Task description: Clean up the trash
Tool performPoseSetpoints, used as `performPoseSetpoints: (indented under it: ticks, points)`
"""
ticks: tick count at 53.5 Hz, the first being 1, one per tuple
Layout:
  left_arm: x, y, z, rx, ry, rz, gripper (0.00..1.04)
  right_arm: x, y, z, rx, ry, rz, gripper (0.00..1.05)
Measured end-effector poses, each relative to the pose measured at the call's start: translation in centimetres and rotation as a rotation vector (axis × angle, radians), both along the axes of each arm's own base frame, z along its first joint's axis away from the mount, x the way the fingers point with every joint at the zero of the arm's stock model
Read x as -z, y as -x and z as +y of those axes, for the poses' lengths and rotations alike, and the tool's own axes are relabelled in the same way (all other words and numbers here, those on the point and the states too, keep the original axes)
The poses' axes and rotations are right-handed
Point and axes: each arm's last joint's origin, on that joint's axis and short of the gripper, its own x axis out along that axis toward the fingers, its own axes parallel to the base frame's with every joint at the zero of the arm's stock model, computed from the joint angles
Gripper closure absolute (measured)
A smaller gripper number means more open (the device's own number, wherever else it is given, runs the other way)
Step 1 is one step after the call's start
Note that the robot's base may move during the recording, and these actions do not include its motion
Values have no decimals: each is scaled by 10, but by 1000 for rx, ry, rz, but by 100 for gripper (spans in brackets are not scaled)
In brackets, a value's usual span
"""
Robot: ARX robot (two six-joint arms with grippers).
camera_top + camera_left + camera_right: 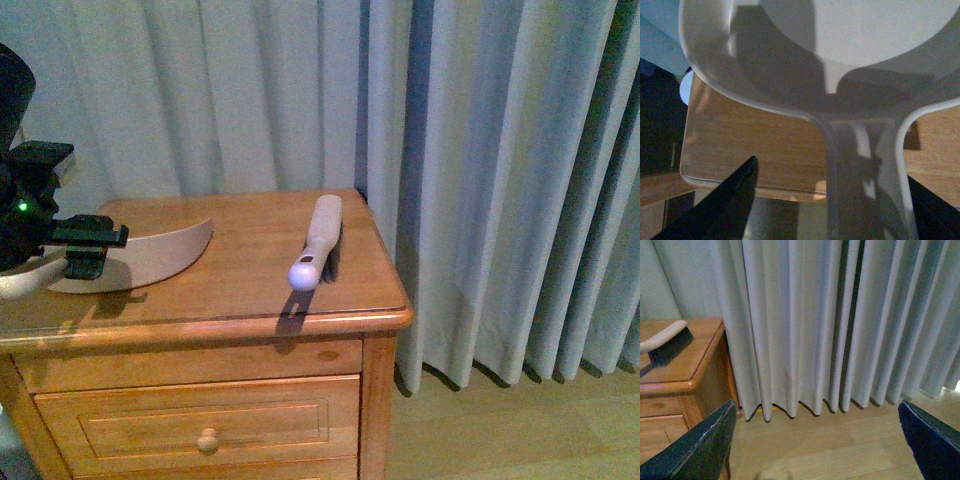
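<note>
Two things lie on the table (240, 290) in the front view: a beige dustpan (150, 255) at centre left and a white-handled brush (318, 240) near the middle. The left pincer (95, 248) sits at the left edge, by the dustpan. Left wrist view: its fingers (735, 200) stand spread either side of the dustpan's handle (865, 190). Right wrist view: the right pincer (816, 407) gapes wide before a curtain (840, 315), with the brush at upper left. No view lets me tell where the trash is.

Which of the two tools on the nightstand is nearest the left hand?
The beige dustpan: its handle runs between the open fingers of the left hand. The white-handled brush lies apart, toward the right edge.
</note>
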Motion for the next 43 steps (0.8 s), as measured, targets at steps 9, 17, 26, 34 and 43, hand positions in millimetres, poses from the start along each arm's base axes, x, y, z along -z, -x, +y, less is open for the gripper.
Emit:
performPoseSetpoints:
  ticks: [9,17,26,34,43]
  points:
    - [0,0,-1,10,11,6,68,0,0,0,0,0,0,7]
    - [1,1,-1,14,16,14,77,0,0,0,0,0,0,7]
    - [-1,3,0,19,26,10,77,0,0,0,0,0,0,7]
    - [-17,13,1,23,57,-86,78,0,0,0,0,0,0,7]
    - [-50,29,-2,61,77,-284,78,0,0,0,0,0,0,7]
